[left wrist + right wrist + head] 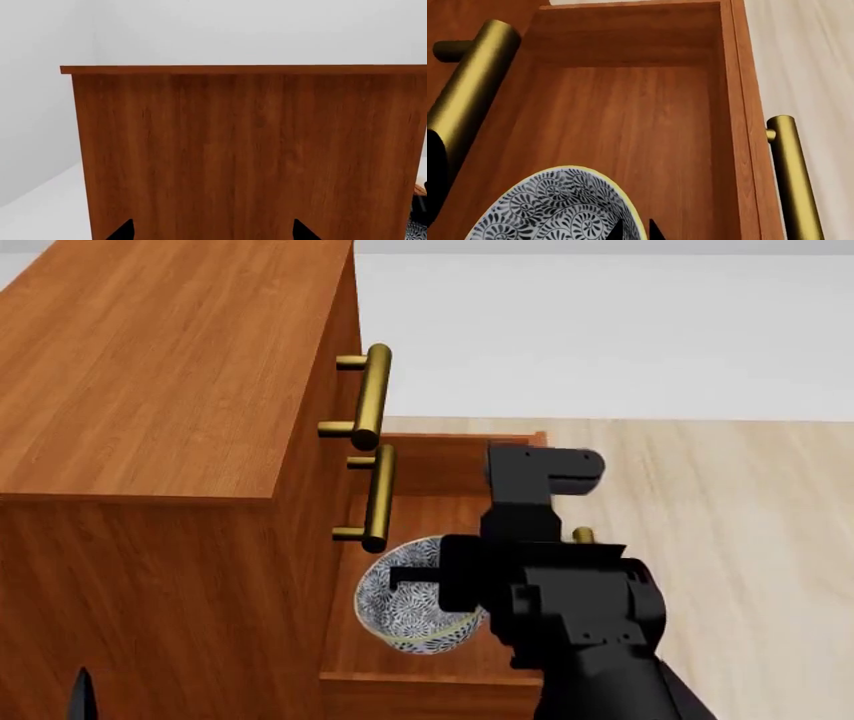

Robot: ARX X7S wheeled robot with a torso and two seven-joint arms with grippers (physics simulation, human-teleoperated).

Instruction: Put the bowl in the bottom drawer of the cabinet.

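The bowl point(411, 602), white with a dense blue-grey floral pattern, hangs tilted over the near part of the pulled-out bottom drawer point(441, 510) of the reddish-brown cabinet point(160, 370). My right gripper point(424, 585) is shut on the bowl's rim. In the right wrist view its two dark fingertips point(617, 231) pinch the bowl point(554, 210) at the rim, above the drawer's bare wooden floor point(627, 130). My left gripper point(213, 232) is open, its fingertips wide apart, facing the cabinet's plain side panel point(247, 150) with nothing between them.
Two brass bar handles point(374, 390) of the upper drawers stick out above the open drawer, close to the bowl. The drawer's own brass handle point(790, 175) runs along its front. Pale wooden floor point(747, 520) lies to the right of the drawer.
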